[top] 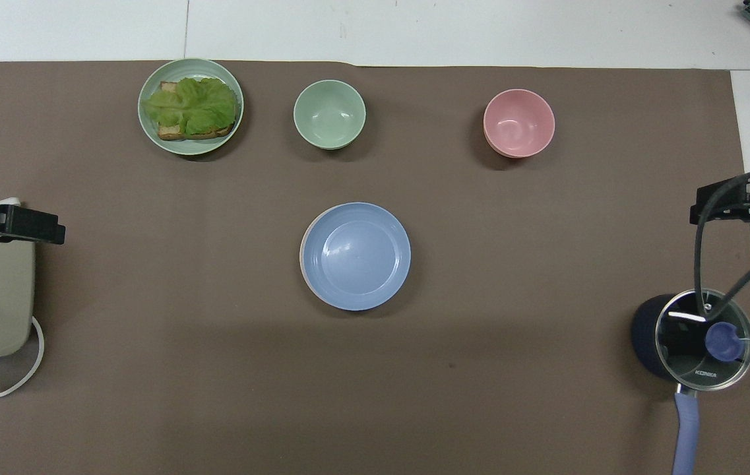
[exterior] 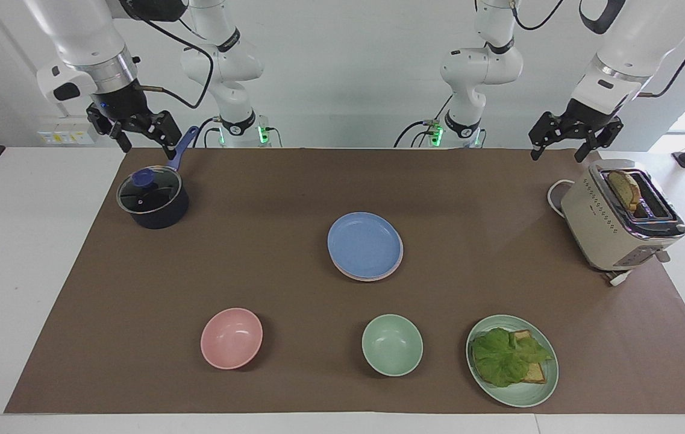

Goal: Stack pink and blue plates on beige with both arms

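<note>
The blue plate [exterior: 365, 243] is seen stacked mid-frame, beige plate [exterior: 398, 263] edging out beneath it. Both claws are held open and empty: right claw [exterior: 138, 137] over the lidded pot [exterior: 152, 198] upper left, left claw [exterior: 561, 144] near the toaster [exterior: 619, 218] upper right. The offset stack could be nudged apart by a careless pass; the pink bowl [exterior: 231, 337] and green bowl [exterior: 392, 344] are kept well clear below.

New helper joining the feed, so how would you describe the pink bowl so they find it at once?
Start at the brown mat and find the blue plate at its middle. Two bowls sit farther from the robots; the pink bowl is the one toward the right arm's end, deeper and smaller than the plate, like its green bowl neighbour.
</note>
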